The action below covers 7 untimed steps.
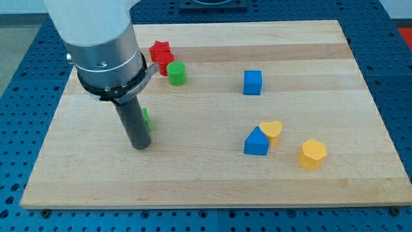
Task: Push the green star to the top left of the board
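The green star (146, 120) is almost wholly hidden behind my rod; only a green sliver shows at the rod's right side, left of the board's middle. My tip (140, 145) rests on the board just below the star, touching it or very near. The wooden board (212, 177) fills the view. Its top left corner is hidden behind the arm.
A red star (159, 49) and a red block (165, 62) sit at the upper left with a green cylinder (176, 73) beside them. A blue cube (252, 82) is right of centre. A blue block (256, 142), a yellow heart (271, 130) and a yellow hexagon (313, 154) lie at the lower right.
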Each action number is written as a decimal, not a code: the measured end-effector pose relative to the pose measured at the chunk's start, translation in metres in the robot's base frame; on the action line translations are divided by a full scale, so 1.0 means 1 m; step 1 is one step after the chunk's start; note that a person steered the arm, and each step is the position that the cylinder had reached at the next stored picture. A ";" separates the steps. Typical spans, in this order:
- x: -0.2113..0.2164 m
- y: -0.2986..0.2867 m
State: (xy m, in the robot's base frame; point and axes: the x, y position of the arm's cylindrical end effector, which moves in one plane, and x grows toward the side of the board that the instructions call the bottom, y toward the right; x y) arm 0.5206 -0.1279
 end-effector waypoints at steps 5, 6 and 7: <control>-0.086 0.000; -0.079 0.000; -0.052 -0.004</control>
